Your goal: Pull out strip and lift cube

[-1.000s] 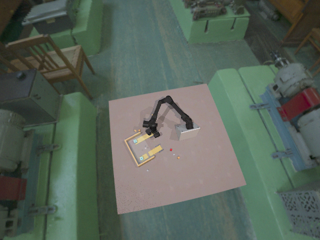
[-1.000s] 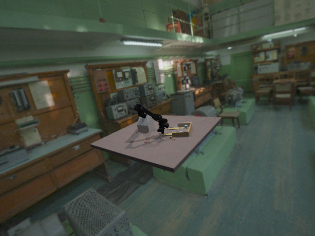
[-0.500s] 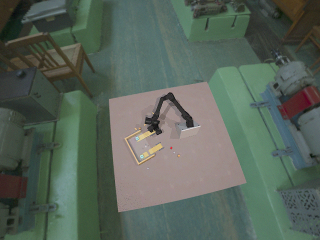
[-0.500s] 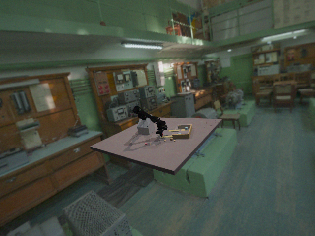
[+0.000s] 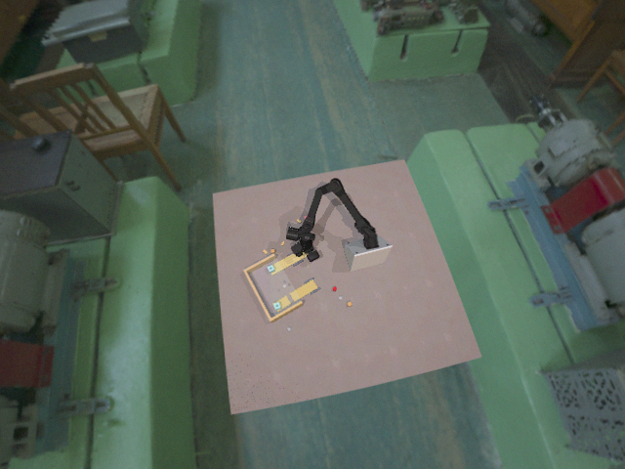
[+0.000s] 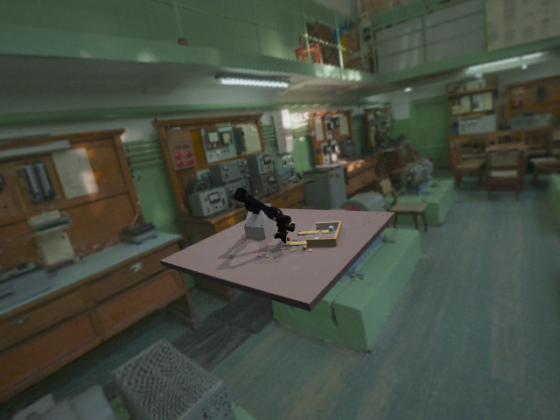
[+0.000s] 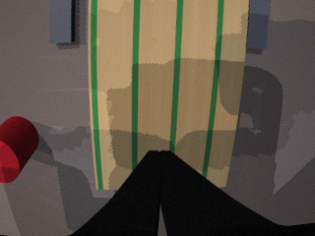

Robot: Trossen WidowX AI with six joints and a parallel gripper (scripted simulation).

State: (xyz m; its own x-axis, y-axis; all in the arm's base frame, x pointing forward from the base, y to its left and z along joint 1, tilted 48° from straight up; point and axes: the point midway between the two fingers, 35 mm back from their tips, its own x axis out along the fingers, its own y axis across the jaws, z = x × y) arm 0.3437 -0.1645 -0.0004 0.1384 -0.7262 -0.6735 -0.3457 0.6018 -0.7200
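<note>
Pressed together on nothing, my gripper (image 7: 157, 157) bears down on the near end of the green-lined strip (image 7: 167, 73), which runs toward the table's (image 5: 353, 353) left edge. Its labelled cube (image 5: 271, 268) rides the far end inside the wooden frame (image 5: 255, 297). I judge the strip thin and slippery, probably best dragged flat; the cube looks light enough to pinch by its sides.

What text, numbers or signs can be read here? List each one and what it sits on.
None can be read.
Labelled cubes and: each shows a teal square mark, too small to read.
Strip ahead of the shut gripper: green lines only, no text.
Wall panels and notices: blurred, unreadable.
</note>
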